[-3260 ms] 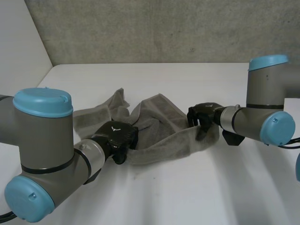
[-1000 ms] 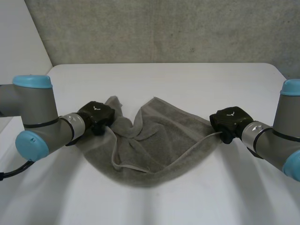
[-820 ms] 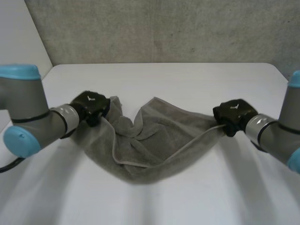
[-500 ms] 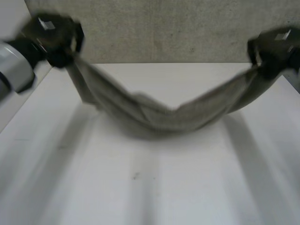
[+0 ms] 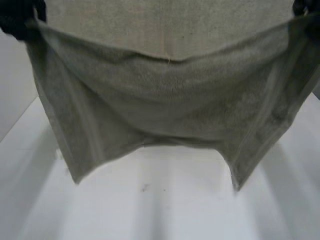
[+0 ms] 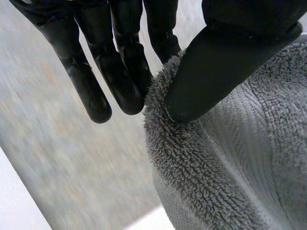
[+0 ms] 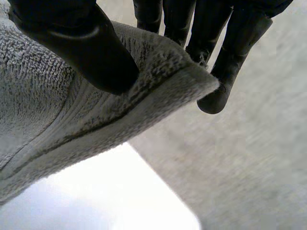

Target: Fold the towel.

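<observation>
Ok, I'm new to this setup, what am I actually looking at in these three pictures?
It is a two-armed robot, and each arm ends in a black hand. The wide picture comes from a camera between and behind the arms, looking down at the white table. The other two come from cameras on the wrists, each looking along its own palm. A grey towel hangs spread out between the hands, above the table. The left hand pinches one top corner between thumb and fingers. The right hand pinches the other the same way.
</observation>
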Available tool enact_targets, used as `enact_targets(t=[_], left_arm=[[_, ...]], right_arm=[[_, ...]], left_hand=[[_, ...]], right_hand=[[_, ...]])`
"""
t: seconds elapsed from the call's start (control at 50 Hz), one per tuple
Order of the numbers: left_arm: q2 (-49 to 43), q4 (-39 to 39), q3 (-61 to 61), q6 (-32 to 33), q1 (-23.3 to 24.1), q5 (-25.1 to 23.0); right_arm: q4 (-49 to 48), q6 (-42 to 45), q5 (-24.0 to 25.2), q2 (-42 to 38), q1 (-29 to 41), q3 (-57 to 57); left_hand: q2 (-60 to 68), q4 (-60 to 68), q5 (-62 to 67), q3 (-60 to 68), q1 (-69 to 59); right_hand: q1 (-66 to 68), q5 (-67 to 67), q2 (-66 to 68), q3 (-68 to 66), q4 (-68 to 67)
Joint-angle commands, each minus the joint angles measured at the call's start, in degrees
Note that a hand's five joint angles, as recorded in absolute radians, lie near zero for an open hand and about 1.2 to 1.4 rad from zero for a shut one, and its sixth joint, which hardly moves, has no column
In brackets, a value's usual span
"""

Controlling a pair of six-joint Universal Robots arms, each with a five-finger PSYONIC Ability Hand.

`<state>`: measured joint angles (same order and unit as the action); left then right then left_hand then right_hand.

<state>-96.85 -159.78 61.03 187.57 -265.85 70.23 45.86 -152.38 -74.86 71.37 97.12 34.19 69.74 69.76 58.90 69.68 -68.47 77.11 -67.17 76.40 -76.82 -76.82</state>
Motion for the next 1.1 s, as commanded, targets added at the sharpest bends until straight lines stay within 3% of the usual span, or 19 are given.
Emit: enact_targets(t=[0.02, 0.14, 0.16, 0.18, 0.2, 0.22, 0.24, 0.28, 0.34, 0.38, 0.48, 0.74, 0.88, 0.98, 1.1], left_arm=[[-12.4, -0.6, -1.9, 0.3, 0.9, 0.1], [-28.1, -1.9, -20.4, -0.1, 3.2, 0.5], [-31.5, -2.5, -27.9, 0.2, 3.9, 0.8], [-31.6, -2.5, -28.0, 0.2, 3.9, 0.8], [-34.5, -3.2, -36.1, 0.1, 4.1, 1.0], [-37.0, -4.4, -44.7, -0.3, 4.2, 1.7], [-37.0, -4.4, -44.8, -0.3, 4.2, 1.8], [-39.2, -7.6, -57.3, -2.1, 5.0, 4.1], [-38.7, -9.8, -58.2, -4.7, 5.3, 5.8], [-35.8, -14.1, -56.9, -11.2, 6.0, 10.0], [-33.1, -16.2, -50.9, -18.1, 5.3, 11.4], [-30.2, -15.2, -20.6, -19.3, 4.0, 5.6], [-30.3, -17.6, -6.2, -14.9, 4.1, 5.2], [-30.7, -21.6, 6.3, -6.4, 4.0, 5.2], [-29.1, -21.8, 12.2, -2.6, 4.0, 5.0]], right_arm=[[-0.9, 0.8, -0.6, -9.7, 0.4, -0.1], [-11.9, 0.9, -4.0, -23.1, 4.4, -13.4], [-16.5, 0.9, -6.3, -26.2, 5.2, -18.8], [-21.9, 0.9, -8.5, -28.8, 5.8, -24.2], [-22.0, 0.9, -8.6, -28.8, 5.8, -24.3], [-28.0, 0.9, -10.1, -30.7, 6.5, -28.8], [-28.0, 0.9, -10.1, -30.8, 6.5, -28.8], [-38.9, 0.5, -11.4, -31.6, 7.7, -33.4], [-44.1, -1.3, -11.7, -29.3, 8.2, -31.0], [-43.9, -2.6, -11.4, -27.4, 8.2, -28.9], [-42.5, -3.5, -10.4, -24.0, 8.2, -20.9], [-32.1, -2.9, -6.9, -22.4, 8.2, -0.8], [-32.2, 0.6, -5.8, -23.3, 8.3, 12.5], [-32.2, 2.8, -4.8, -24.8, 8.3, 18.9], [-31.7, 5.0, -4.8, -23.4, 8.0, 25.2]], left_hand=[[10.3, 10.2, 11.1, 10.3, -11.5], [10.3, 10.2, 11.1, 10.3, -11.5], [10.3, 10.2, 11.1, 10.3, -11.5], [10.3, 10.2, 11.1, 10.3, -11.5], [10.3, 10.2, 11.1, 10.3, -11.5], [10.3, 10.2, 11.1, 10.3, -11.5], [10.3, 10.2, 11.1, 10.3, -11.5], [10.3, 10.2, 11.1, 10.3, -11.5], [10.3, 10.2, 11.1, 10.3, -11.5], [10.3, 10.2, 11.1, 10.3, -11.5], [10.3, 10.2, 11.1, 10.3, -11.5], [10.3, 10.2, 11.1, 10.3, -11.5], [10.3, 10.2, 11.1, 10.3, -11.5], [10.3, 10.2, 11.1, 10.3, -11.5], [10.3, 10.2, 11.1, 10.3, -11.5]], right_hand=[[2.9, -2.8, 3.6, -3.2, -3.2], [2.9, -2.8, 3.6, -3.2, -3.2], [2.9, -2.8, 3.6, -3.2, -3.2], [2.9, -2.8, 3.6, -3.2, -3.2], [2.9, -2.8, 3.6, -3.2, -3.2], [2.9, -2.8, 3.6, -3.2, -3.2], [2.9, -2.8, 3.6, -3.2, -3.2], [2.9, -2.8, 3.6, -3.2, -3.2], [2.9, -2.8, 3.6, -3.2, -3.2], [2.9, -2.8, 3.6, -3.2, -3.2], [2.9, -2.8, 3.6, -3.2, -3.2], [2.9, -2.8, 3.6, -3.2, -3.2], [2.9, -2.8, 3.6, -3.2, -3.2], [2.9, -2.8, 3.6, -3.2, -3.2], [2.9, -2.8, 3.6, -3.2, -3.2]])
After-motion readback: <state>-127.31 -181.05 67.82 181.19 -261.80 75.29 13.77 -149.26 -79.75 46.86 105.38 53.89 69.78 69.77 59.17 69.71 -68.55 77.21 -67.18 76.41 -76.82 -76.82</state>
